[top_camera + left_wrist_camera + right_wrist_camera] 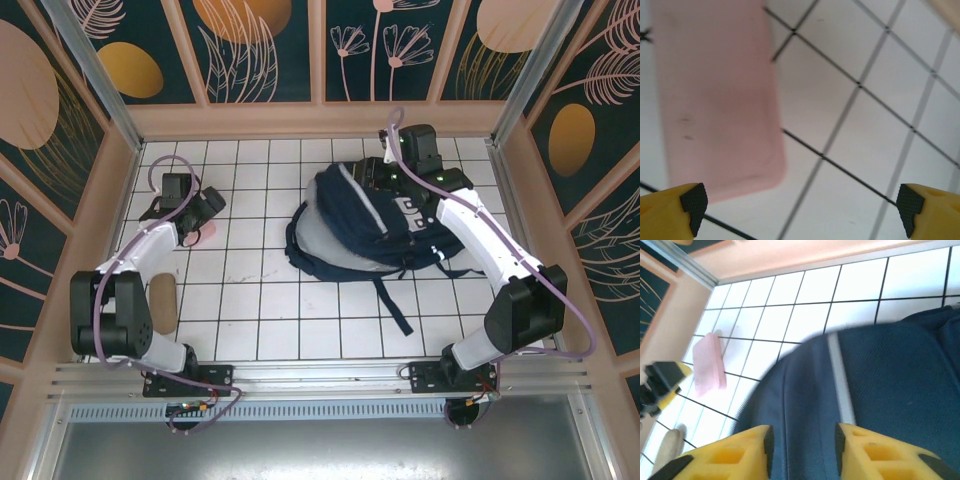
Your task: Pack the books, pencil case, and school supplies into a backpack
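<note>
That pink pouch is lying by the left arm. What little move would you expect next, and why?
Probably a short sideways shift to centre the left pincer over the pencil case. Its jaws stand wide open above the table, but the pouch lies off toward one finger rather than between them, so closing now would likely miss it.

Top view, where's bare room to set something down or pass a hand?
Bare tiles lie between the pencil case and the backpack, and along the near edge in front of the backpack. The back row is free up to the right gripper. Crowded: the right arm over the backpack, and the left gripper by the pencil case.
</note>
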You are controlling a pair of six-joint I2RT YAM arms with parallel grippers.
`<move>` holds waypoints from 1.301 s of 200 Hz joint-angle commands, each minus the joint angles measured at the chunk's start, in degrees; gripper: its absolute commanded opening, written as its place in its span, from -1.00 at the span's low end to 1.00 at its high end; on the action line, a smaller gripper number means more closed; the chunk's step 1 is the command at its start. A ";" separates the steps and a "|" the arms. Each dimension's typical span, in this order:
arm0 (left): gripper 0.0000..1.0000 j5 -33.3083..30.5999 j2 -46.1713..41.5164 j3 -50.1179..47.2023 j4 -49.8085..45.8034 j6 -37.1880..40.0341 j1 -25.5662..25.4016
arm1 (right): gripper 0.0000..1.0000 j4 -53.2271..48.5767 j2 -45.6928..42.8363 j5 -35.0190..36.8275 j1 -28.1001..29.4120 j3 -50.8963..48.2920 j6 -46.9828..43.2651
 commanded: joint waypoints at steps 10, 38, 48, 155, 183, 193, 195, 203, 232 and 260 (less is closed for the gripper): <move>0.97 -9.96 7.46 5.81 -5.99 4.06 1.18 | -0.05 2.92 0.35 1.01 2.19 -0.04 0.21; 0.97 -13.84 13.88 9.73 -8.12 4.89 1.36 | -0.03 3.35 0.88 0.80 3.94 0.06 0.82; 0.97 -15.18 15.54 10.97 -8.79 5.26 1.37 | -0.01 3.58 1.09 0.77 5.02 0.06 1.04; 0.81 -4.17 20.46 6.12 -4.48 3.85 0.97 | 0.17 9.28 6.82 0.69 12.48 0.23 4.72; 0.78 0.20 16.26 1.06 -1.24 2.76 -1.81 | 0.17 10.51 8.69 -0.06 12.74 0.16 5.59; 0.77 1.16 15.00 -0.17 -0.54 2.52 -3.71 | 0.17 11.21 9.49 -0.52 12.98 0.06 5.92; 0.77 1.23 14.77 -0.74 -0.47 2.43 -4.14 | 0.17 11.36 9.63 -0.58 12.93 0.08 6.00; 0.76 2.07 13.89 -1.86 -0.23 1.69 -5.80 | 0.17 11.82 10.44 -0.80 13.21 0.21 6.21; 0.75 5.33 8.65 -7.08 2.89 -2.99 -11.50 | 0.17 12.69 13.48 -0.85 14.48 1.24 6.75; 0.80 7.80 3.18 -10.51 4.74 -6.92 -13.61 | 0.11 13.94 16.76 -1.50 16.08 2.02 7.86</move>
